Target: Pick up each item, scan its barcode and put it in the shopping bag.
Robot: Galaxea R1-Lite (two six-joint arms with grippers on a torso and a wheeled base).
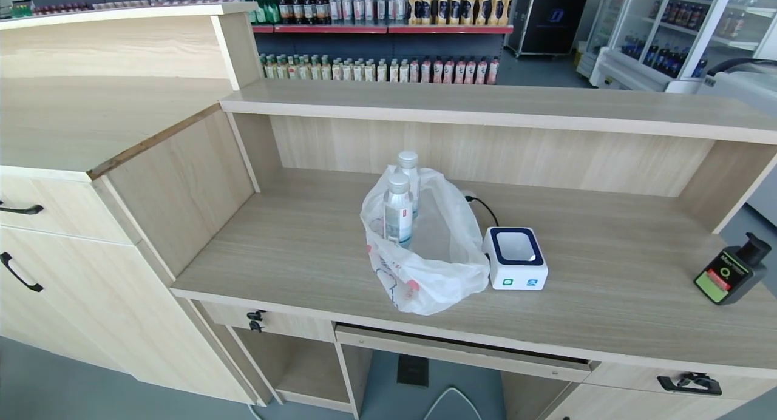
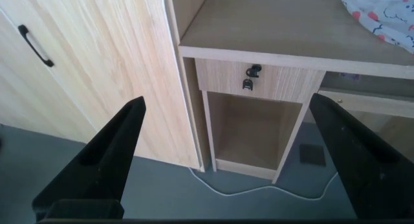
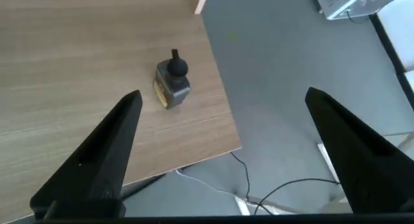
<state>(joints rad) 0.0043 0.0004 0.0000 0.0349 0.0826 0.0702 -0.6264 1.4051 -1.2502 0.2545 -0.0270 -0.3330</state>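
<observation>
Wooden shop surface [image 1: 607, 298], drink shelves [image 1: 388, 28] behind. Shopping bag [image 1: 437, 274] mid-surface, two clear bottles [image 1: 399, 210] upright inside; scanner [image 1: 515, 259] just right of it. Dark pump bottle [image 1: 731, 271] far right, unbagged. Left claw [image 2: 226, 100] and right claw [image 3: 223, 93] both spread, empty. Likely next: right claw lowers over pump bottle, grips, carries it to scanner.

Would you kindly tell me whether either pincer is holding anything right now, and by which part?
Nothing is held: the left pincer and the right pincer both stand open, with nothing between their fingers.
</observation>
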